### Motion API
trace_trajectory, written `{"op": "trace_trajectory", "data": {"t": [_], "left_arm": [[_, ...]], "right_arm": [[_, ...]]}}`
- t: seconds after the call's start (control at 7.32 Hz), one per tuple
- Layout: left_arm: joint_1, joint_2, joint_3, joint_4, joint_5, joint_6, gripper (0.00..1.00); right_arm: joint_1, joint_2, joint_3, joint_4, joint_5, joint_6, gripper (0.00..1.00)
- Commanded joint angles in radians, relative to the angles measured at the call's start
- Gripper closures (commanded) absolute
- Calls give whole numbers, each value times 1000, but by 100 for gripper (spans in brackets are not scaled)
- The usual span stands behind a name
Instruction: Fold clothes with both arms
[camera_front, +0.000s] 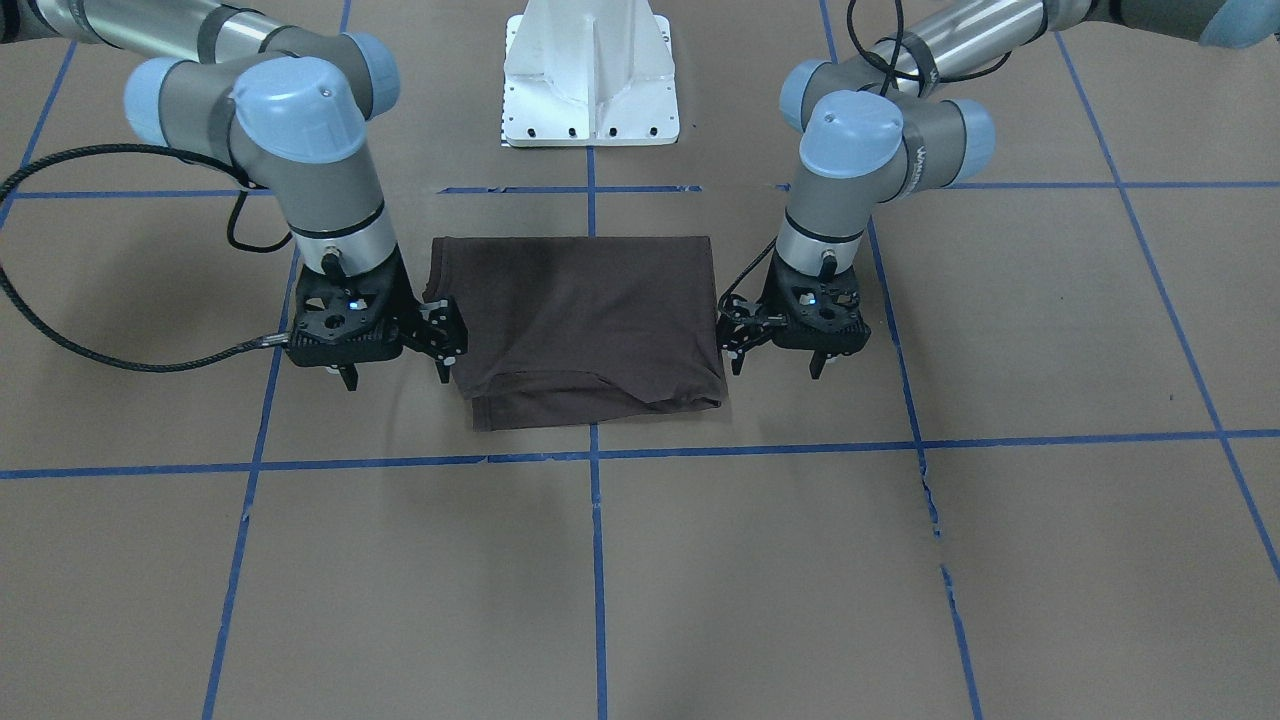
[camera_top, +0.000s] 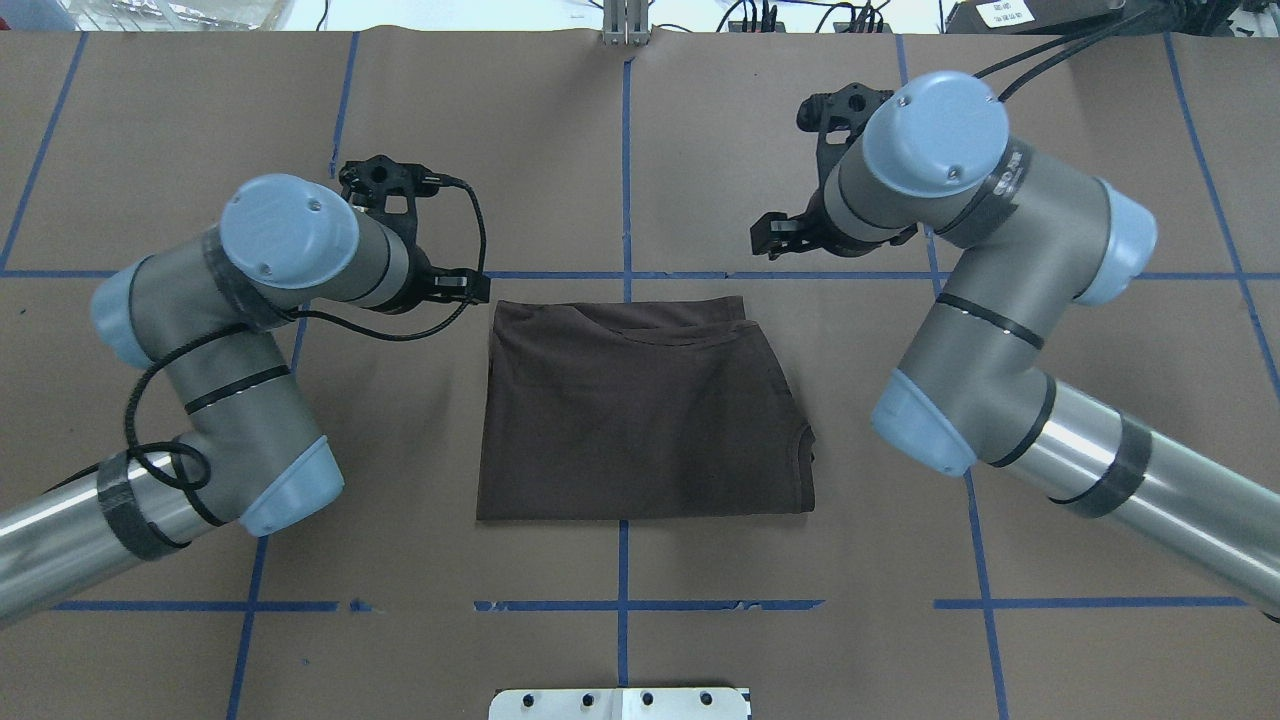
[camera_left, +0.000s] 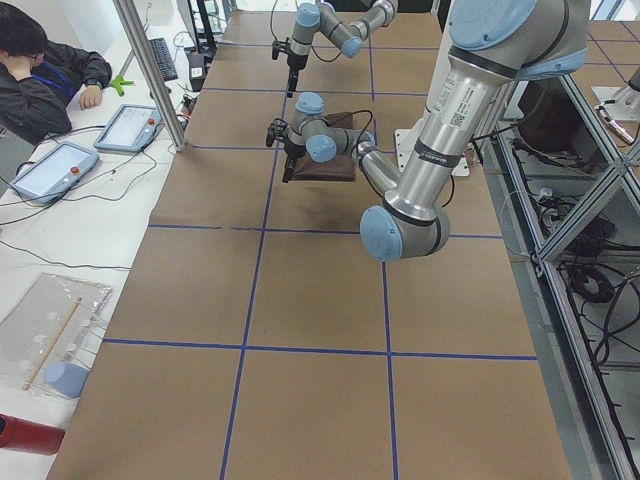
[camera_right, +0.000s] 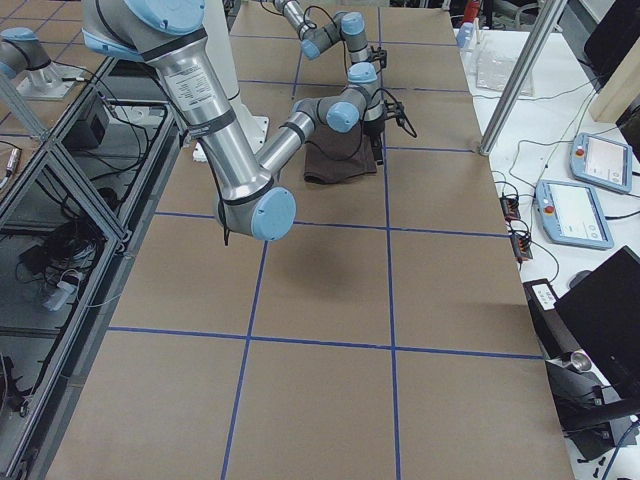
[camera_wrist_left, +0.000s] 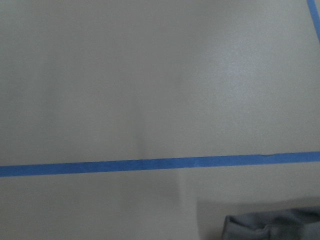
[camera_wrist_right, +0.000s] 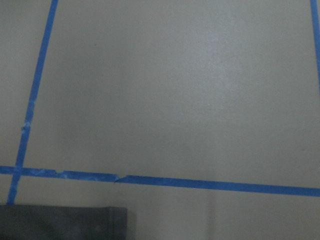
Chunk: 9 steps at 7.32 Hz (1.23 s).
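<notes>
a dark brown t-shirt (camera_top: 640, 420) lies folded into a rough rectangle in the middle of the brown paper table (camera_top: 180, 110), its layered edges showing along the far side. a blue tape line (camera_top: 625, 180) runs under its centre. the left arm (camera_top: 250, 330) bends in from the left, and the left gripper (camera_top: 455, 285) sits just beside the shirt's far left corner. the right arm (camera_top: 990, 300) comes in from the right, its right gripper (camera_top: 790, 232) a little beyond the far right corner, apart from the cloth. a white base plate (camera_top: 620, 703) peeks in at the near edge.

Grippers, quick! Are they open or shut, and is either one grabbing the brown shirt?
Left gripper: open, not holding the T-shirt.
Right gripper: open, holding nothing.
</notes>
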Motion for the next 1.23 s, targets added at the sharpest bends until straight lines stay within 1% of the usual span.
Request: {"op": "trace_trajectory", "data": {"t": [0.0,0.14,0.27,0.41,0.55,0.68,0.82,0.96,1.09], "left_arm": [[-76,191,-164,7,-61,104,0],[-145,280,-212,1,-100,217,0],[-229,343,-228,-5,-169,338,0],[-325,390,-225,-5,-234,509,0],[-427,428,-222,-4,-318,655,0],[-502,463,-175,4,-355,663,0],[-542,502,-112,4,-389,668,0],[-670,507,-46,-10,-497,696,0],[-731,535,-27,-4,-598,806,0]], "right_arm": [[167,-124,97,-83,161,-259,0],[288,-208,100,-82,256,-409,0],[394,-294,98,-80,311,-582,0],[486,-366,91,-86,372,-650,0],[555,-439,97,-77,415,-663,0],[583,-508,85,-76,411,-668,0],[606,-548,82,-62,417,-659,0],[657,-554,89,-69,441,-668,0],[692,-585,89,-72,461,-669,0]]}}
